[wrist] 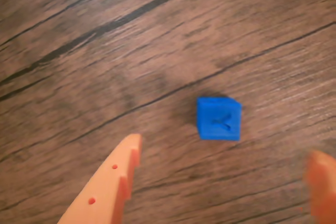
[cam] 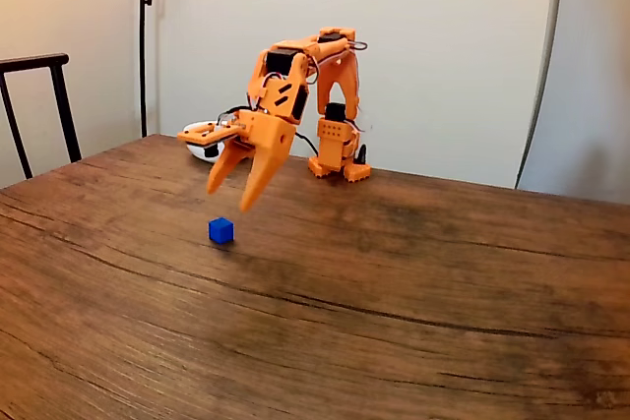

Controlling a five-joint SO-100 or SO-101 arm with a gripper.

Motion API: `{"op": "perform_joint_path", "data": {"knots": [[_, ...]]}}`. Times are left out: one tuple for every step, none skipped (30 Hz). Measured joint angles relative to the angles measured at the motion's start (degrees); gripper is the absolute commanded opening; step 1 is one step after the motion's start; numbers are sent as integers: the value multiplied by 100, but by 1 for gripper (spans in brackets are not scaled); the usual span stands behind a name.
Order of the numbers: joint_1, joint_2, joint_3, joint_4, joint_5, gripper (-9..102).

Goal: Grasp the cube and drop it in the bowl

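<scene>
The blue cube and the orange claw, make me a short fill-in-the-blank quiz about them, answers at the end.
1. The cube rests on the wooden ____.
2. The claw hangs above the cube with its jaws ____.
3. In the fixed view, the white bowl sits ____ the arm.
4. The colour of the cube is ____.

Missing words: table; open; behind; blue

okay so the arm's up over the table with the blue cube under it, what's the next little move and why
Probably lower the open tool straight down around the cube. In the fixed view it hangs above the cube, and in the wrist view the cube lies untouched on the table between the spread fingers.
</scene>
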Motion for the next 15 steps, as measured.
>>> {"op": "perform_joint_path", "data": {"knots": [[18,0,0,0,0,53],[26,0,0,0,0,54],[26,0,0,0,-9,55],[26,0,0,0,-18,55],[26,0,0,0,-18,54],[18,-18,0,0,-18,54],[26,-62,0,0,-18,54],[35,-132,0,0,-18,54],[53,-237,0,0,-18,54],[62,-352,0,0,-18,54],[70,-466,-9,0,-18,54],[79,-598,-9,0,-18,54],[79,-721,-53,0,-18,54],[79,-826,-132,0,-18,54],[79,-932,-202,0,-18,54]]}}
